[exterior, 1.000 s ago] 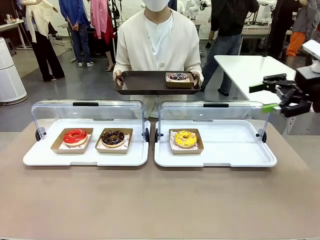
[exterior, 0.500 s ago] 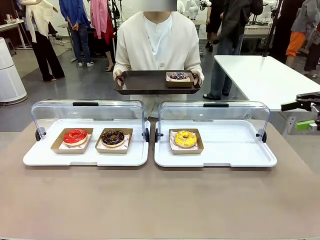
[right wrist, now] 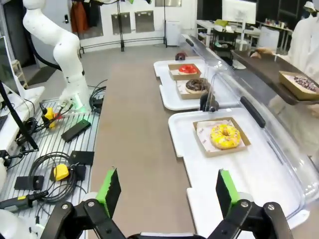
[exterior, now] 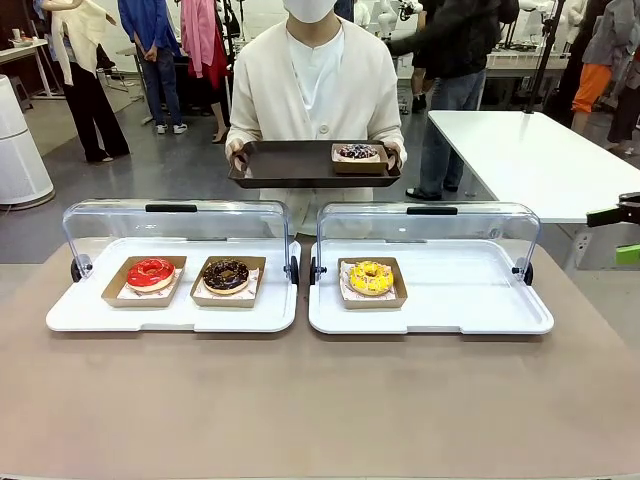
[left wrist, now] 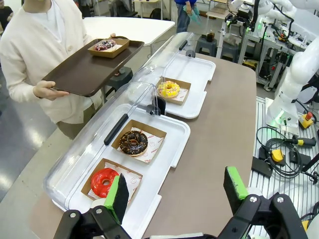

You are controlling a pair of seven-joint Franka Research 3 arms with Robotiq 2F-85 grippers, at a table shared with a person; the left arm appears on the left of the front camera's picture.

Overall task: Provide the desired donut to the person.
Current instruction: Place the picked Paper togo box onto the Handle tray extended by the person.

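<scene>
Right gripper (right wrist: 168, 188) backs off your surface's (exterior: 300, 400) edge, open, empty, same as left gripper (left wrist: 177, 188); yellow donut (right wrist: 225, 136) lies nearer the right.

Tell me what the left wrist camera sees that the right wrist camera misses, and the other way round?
Left wrist view: the left gripper, open, and the person in a cream cardigan seen from the front, with a hand gripping the dark brown tray. Right wrist view: the right gripper, open, and the robot's white left arm standing beside the table. Shared: the red-glazed donut, the chocolate donut and the yellow donut under raised clear lids, plus the sprinkled donut on the tray.
</scene>
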